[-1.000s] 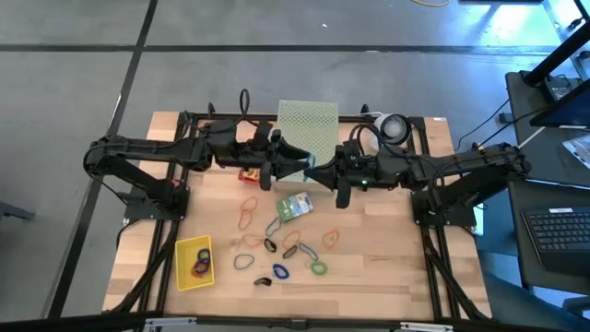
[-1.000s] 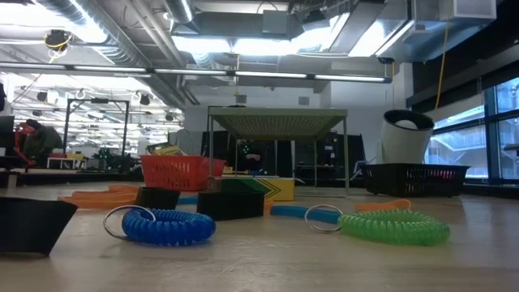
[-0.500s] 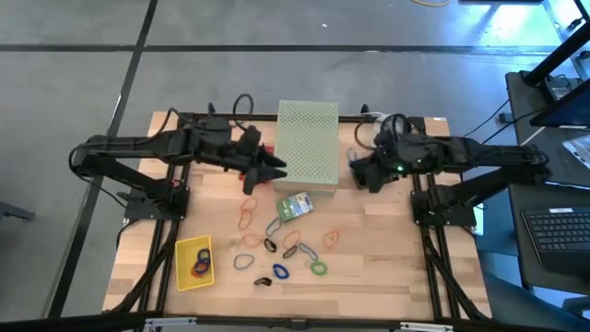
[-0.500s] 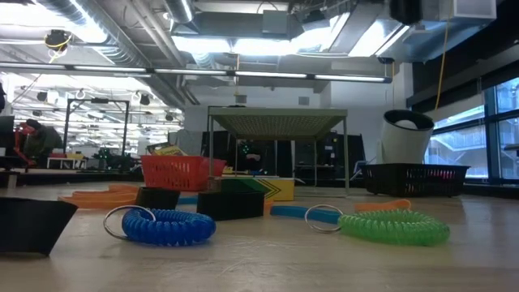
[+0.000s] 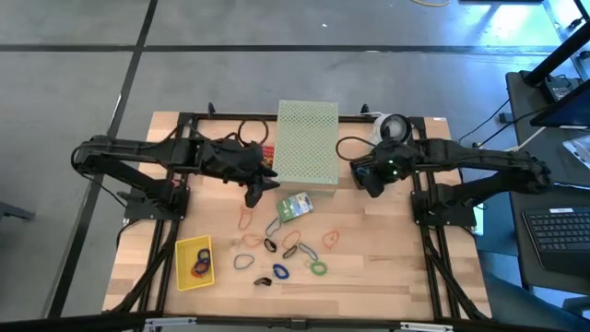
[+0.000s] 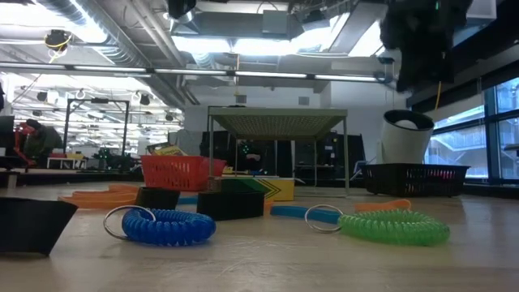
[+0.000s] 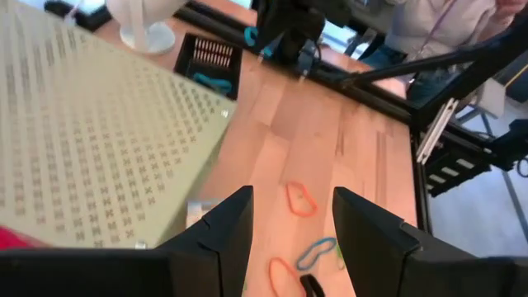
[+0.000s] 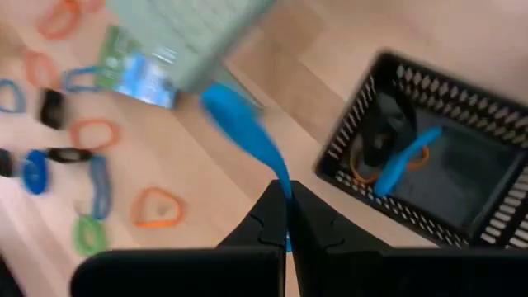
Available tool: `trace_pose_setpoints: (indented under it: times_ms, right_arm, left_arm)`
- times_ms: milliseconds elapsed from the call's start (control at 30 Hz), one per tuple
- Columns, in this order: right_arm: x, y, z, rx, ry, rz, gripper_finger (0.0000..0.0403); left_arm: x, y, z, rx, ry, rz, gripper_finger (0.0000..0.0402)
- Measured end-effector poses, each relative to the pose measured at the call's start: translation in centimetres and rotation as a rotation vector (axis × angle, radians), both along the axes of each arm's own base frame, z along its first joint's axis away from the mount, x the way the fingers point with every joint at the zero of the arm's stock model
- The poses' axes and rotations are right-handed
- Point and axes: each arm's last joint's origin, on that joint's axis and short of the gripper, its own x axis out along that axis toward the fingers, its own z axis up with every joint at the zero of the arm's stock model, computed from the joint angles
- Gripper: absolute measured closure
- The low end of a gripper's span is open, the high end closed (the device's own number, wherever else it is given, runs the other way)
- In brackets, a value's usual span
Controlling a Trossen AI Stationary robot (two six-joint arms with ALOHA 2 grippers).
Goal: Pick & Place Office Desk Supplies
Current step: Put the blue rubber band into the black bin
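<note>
Pale green perforated box [image 5: 307, 141] with a regular dot pattern; light wood-grain counter [image 5: 387, 249]; yellow tray [image 5: 193, 263]; green-and-yellow card box [image 5: 295, 206]; orange, blue and green band loops [image 5: 318, 268]. A blue band [image 8: 247, 136] hangs from the dark right tool [image 8: 286, 216], beside a black mesh basket [image 8: 429, 157].

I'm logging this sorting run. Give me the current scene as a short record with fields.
left gripper: open, empty, above the table beside the pale green perforated box
right gripper: shut on blue rubber band, near the black basket
yellow tray: front left, holds some bands
loose bands: scattered on the table front
card box: lying in front of the perforated box
</note>
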Motion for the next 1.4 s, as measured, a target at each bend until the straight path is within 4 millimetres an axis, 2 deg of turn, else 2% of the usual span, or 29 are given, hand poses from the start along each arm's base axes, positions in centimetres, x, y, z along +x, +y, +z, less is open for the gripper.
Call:
trace_pose_setpoints:
  times_ms: [200, 533, 900, 1133, 1233, 1400]
  right_arm:
    - [-0.6, -1.7, -3.8, 0.054, 0.048, -0.06, 0.0403]
    - [-0.7, -4.2, -5.8, 0.055, 0.099, -0.135, 0.0403]
    - [0.7, -6.0, -8.9, 0.107, 0.242, -0.142, 0.0403]
    - [1.0, -6.4, -9.7, 0.074, 0.291, -0.146, 0.0402]
    - [1.1, -6.5, -9.7, 0.062, 0.282, -0.13, 0.0388]
    - [1.1, -6.5, -9.7, 0.062, 0.282, -0.127, 0.0339]
  left_arm:
    - [0.0, -0.7, -2.3, -0.032, 0.066, 0.009, 0.024]
    - [0.8, -1.4, -5.2, -0.075, 0.031, 0.008, 0.024]
    - [0.9, -1.4, -5.2, -0.091, 0.002, 0.018, 0.024]
    - [0.9, -1.3, -5.1, -0.079, -0.008, 0.04, 0.024]
    - [0.9, -1.3, -5.1, -0.079, -0.008, 0.041, 0.024]
    - [0.9, -1.3, -5.1, -0.079, -0.007, 0.041, 0.024]
